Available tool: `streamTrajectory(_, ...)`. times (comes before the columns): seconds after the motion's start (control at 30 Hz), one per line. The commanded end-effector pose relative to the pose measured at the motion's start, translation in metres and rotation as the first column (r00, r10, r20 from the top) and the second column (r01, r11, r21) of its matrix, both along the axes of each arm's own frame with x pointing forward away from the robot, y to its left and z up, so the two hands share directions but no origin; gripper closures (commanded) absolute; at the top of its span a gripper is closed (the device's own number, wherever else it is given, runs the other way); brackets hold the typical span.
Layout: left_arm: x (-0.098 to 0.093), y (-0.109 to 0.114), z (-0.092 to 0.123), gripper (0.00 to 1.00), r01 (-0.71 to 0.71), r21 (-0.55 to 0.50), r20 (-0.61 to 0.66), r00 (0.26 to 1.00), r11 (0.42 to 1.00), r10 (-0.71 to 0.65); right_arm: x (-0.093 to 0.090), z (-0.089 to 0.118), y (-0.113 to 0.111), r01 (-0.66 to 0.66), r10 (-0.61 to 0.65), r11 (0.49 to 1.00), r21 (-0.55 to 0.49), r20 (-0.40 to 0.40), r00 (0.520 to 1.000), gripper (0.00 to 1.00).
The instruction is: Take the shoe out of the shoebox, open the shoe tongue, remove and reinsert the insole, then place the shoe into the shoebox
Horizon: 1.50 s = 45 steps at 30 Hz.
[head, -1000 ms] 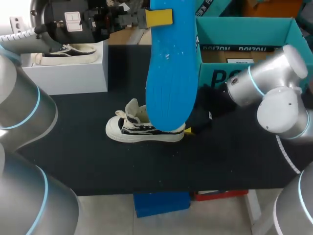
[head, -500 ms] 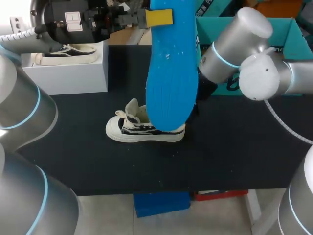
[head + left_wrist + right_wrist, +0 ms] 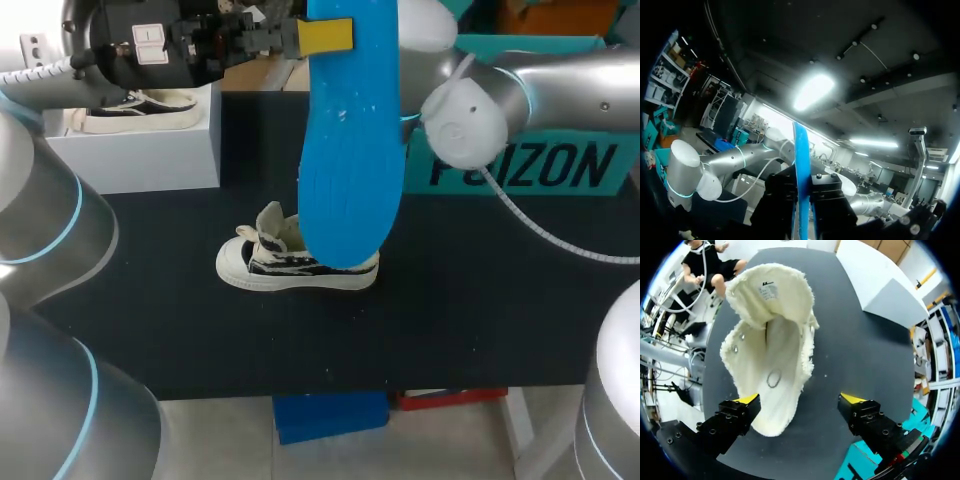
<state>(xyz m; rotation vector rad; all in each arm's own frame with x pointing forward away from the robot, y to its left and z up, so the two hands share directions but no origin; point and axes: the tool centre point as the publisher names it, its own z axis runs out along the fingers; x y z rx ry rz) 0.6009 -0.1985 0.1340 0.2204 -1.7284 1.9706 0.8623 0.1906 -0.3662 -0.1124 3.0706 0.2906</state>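
the black table (image 3: 180,330) has open room toward six o'clock. the teal cardboard shoebox (image 3: 520,170) sits at two o'clock of the cream canvas shoe (image 3: 290,265). the left gripper (image 3: 801,190) pinches the long blue foam insole (image 3: 345,170) upright above it, ready for reinserting, i'd guess. the right gripper (image 3: 800,402) hangs spread wide over the shoe's mouth.

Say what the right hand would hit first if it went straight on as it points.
Probably the shoe: the open right hand points down at its opening, one fingertip over the heel edge, though depth is unclear.
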Motion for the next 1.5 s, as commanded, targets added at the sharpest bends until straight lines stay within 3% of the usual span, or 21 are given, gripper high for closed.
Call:
streamTrajectory(0.03,0.0,-0.001,0.001,1.0,0.0,0.004,-0.001,1.0,1.0,0.0,0.006,-0.004,0.014,0.006,-0.005,0.976,-0.218,0.008,1.0,0.0)
streamTrajectory(0.43,0.0,-0.001,0.001,1.0,0.0,0.004,-0.001,1.0,1.0,0.0,0.016,-0.019,0.038,-0.017,0.011,0.966,-0.256,-0.025,1.0,0.0)
streamTrajectory(0.77,0.0,-0.001,0.001,1.0,0.0,0.004,-0.001,1.0,1.0,0.0,0.015,-0.037,0.038,-0.002,-0.012,0.969,-0.246,-0.057,0.998,0.0)
streamTrajectory(0.8,0.0,-0.001,0.001,1.0,0.0,0.004,-0.001,1.0,1.0,0.0,0.014,-0.037,0.038,0.0,-0.014,0.97,-0.243,-0.057,0.998,0.3)
streamTrajectory(0.83,0.0,-0.001,0.001,1.0,0.0,0.004,-0.001,1.0,1.0,0.0,0.014,-0.038,0.038,0.006,-0.018,0.969,-0.246,-0.05,0.999,0.74)
streamTrajectory(0.87,0.0,-0.001,0.001,1.0,0.0,0.004,-0.001,1.0,1.0,0.0,0.014,-0.039,0.036,0.009,-0.021,0.968,-0.25,-0.046,0.999,1.0)
streamTrajectory(1.5,0.0,-0.001,0.001,1.0,0.0,0.004,-0.001,1.0,1.0,0.0,0.013,-0.039,0.038,0.014,-0.024,0.968,-0.249,-0.038,0.999,1.0)
